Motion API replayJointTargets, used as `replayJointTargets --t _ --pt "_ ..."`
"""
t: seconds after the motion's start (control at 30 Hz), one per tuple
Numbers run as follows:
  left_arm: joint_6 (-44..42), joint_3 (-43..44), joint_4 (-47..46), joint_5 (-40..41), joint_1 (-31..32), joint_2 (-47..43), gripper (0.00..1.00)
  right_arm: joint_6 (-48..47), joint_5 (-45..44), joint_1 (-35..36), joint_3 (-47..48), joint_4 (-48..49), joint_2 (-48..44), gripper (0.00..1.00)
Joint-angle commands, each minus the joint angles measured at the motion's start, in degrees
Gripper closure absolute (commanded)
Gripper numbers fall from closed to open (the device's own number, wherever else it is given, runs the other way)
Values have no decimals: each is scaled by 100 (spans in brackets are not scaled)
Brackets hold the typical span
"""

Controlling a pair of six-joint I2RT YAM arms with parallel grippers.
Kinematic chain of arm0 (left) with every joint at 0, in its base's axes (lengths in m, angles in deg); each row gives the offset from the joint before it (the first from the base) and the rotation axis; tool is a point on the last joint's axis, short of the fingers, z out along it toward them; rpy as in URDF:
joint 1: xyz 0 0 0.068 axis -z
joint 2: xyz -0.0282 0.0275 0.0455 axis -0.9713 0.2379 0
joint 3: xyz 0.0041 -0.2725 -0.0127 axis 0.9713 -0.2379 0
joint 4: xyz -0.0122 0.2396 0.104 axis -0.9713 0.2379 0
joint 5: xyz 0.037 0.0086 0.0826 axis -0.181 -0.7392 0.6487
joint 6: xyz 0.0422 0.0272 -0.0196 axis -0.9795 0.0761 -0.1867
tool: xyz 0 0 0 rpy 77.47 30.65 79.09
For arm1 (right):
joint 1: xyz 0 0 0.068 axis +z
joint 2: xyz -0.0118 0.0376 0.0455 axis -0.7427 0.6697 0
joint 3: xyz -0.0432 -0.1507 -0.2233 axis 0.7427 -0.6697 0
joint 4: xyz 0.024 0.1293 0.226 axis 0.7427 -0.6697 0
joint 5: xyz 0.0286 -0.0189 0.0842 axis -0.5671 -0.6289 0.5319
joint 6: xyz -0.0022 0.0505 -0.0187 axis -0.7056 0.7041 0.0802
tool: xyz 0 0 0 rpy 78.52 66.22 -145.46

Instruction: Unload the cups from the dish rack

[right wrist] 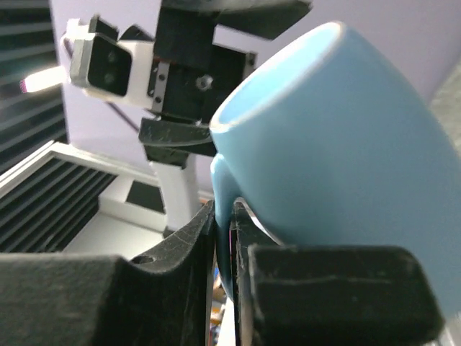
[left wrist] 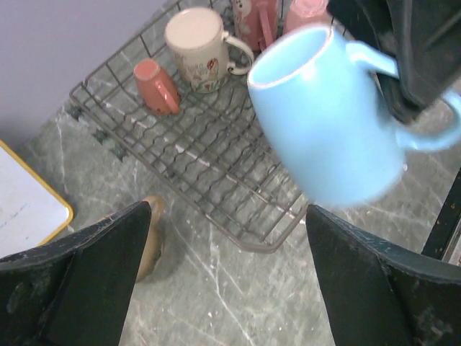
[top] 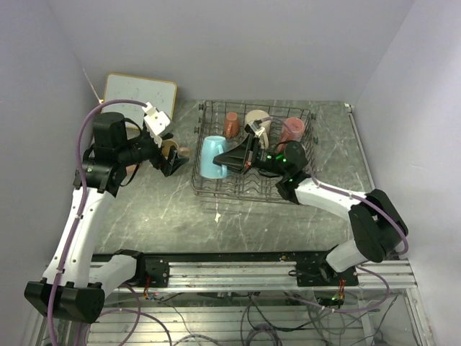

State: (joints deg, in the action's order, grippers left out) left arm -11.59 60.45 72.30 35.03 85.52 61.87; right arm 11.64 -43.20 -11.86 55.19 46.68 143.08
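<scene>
My right gripper [top: 236, 156] is shut on the handle of a light blue mug [top: 212, 157] and holds it lifted over the left end of the dish rack [top: 302, 173]. In the right wrist view the handle sits pinched between the fingers [right wrist: 194, 238], with the mug [right wrist: 338, 144] on its side. In the left wrist view the blue mug [left wrist: 324, 122] hangs above the rack's corner [left wrist: 266, 241]. A salmon mug [top: 231, 124], a cream mug [top: 257, 121] and a pink mug [top: 292, 130] stay in the rack. My left gripper [top: 169, 155] is open and empty over the table [left wrist: 227, 281], beside a tan mug [left wrist: 150, 238].
A wood-framed whiteboard [top: 137, 94] leans at the back left; its corner shows in the left wrist view [left wrist: 25, 202]. Grey walls close in on both sides and the back. The marble tabletop [top: 166, 209] lies bare in front of the rack.
</scene>
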Motion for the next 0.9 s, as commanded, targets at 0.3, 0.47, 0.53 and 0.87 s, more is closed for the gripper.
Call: replayJointTargets --t 0.3,0.47,0.53,0.87 --pt "74 -939 -540 -541 34 -1278 0 712 -1478 649 404 711 -207 100" --pt "-131 -1652 -1564 25 39 -2270 1 817 -2368 1025 830 238 -129 100" --pt "-345 -1881 -1870 127 39 -2503 2 830 -2675 1203 969 105 -49 100" --pt "-739 -2497 -3309 892 39 -2999 5 1083 -3528 1918 1784 154 523 100"
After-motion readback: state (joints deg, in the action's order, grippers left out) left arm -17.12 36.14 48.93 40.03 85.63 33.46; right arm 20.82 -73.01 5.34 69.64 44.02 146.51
